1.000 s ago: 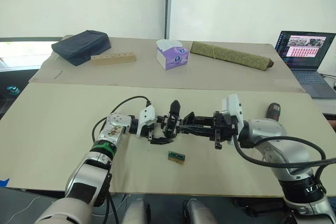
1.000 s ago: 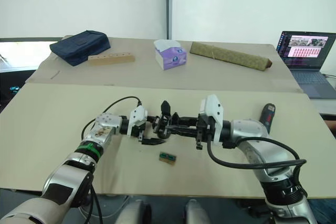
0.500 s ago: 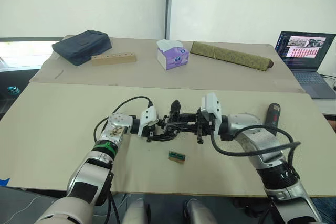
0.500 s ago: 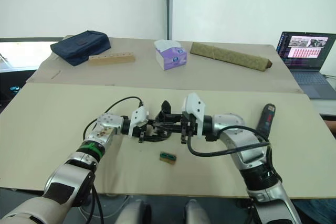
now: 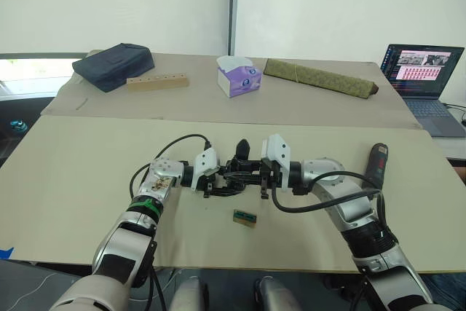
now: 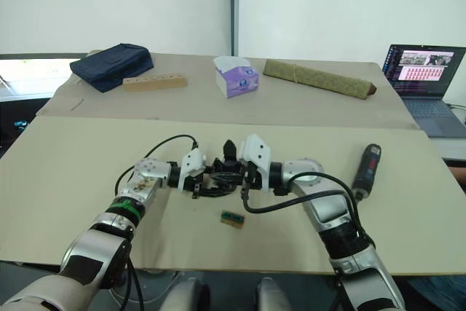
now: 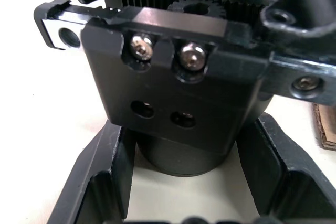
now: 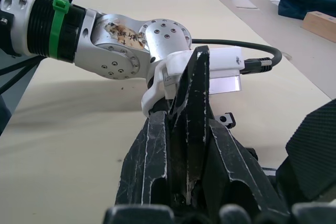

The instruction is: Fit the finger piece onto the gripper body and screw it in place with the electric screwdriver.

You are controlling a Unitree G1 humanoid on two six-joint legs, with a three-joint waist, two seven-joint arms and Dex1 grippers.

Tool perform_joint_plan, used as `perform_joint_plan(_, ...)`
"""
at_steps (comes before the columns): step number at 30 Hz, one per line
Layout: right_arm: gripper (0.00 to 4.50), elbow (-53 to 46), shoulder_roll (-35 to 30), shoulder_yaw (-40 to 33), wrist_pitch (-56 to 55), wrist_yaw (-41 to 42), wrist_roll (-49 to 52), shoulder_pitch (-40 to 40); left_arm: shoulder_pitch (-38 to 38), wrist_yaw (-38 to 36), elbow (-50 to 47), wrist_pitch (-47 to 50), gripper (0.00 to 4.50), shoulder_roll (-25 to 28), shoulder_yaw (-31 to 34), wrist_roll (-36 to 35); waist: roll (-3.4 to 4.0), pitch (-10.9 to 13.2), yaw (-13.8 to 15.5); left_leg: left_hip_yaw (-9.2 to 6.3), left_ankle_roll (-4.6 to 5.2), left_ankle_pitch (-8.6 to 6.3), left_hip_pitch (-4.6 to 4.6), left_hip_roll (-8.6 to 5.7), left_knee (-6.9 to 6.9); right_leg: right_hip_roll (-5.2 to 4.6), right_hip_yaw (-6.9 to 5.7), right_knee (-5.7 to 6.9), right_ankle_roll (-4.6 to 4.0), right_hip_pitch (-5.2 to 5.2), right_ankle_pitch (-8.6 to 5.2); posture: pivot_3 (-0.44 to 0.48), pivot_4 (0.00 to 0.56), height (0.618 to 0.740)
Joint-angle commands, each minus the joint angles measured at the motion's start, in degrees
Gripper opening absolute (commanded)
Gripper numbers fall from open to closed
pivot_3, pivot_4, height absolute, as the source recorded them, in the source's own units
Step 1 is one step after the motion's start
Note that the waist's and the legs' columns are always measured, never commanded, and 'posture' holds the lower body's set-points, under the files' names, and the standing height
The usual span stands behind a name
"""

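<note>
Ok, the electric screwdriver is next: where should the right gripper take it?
Grip the electric screwdriver around the middle of its barrel, coming from above. It lies flat and alone on the table, lengthwise towards the robot, so fingers closing across the barrel should seat well.

Your electric screwdriver (image 5: 377, 164) lies alone on bare table, clear all round; both grippers crowd the gripper body (image 5: 237, 172), close together.
</note>
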Motion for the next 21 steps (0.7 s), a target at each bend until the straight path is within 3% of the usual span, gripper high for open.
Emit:
perform_joint_plan(1, 0.41, -1.13, -1.12, -0.22, 0.88, -0.29, -0.96, 0.19, 1.47, 0.38, 0.34, 0.89, 2.28, 0.21, -1.23, 1.85, 0.00, 0.00, -0.01, 0.00, 0.00, 0.00, 0.00, 0.00, 0.00, 0.00, 0.00, 0.00, 0.00, 0.00, 0.00, 0.000, 0.150, 0.740)
perform_joint_plan(21, 0.41, -4.93, -1.70, 1.75, 13.32, -0.28, 1.93, 2.28, 1.89, 0.43, 0.09, 1.46, 2.28, 0.06, -1.23, 1.72, 0.02, -0.20, 0.02, 0.00, 0.03, -0.03, 0.03, 0.00, 0.00, 0.00, 0.00, 0.00, 0.00, 0.04, 0.00, 0.000, 0.150, 0.740)
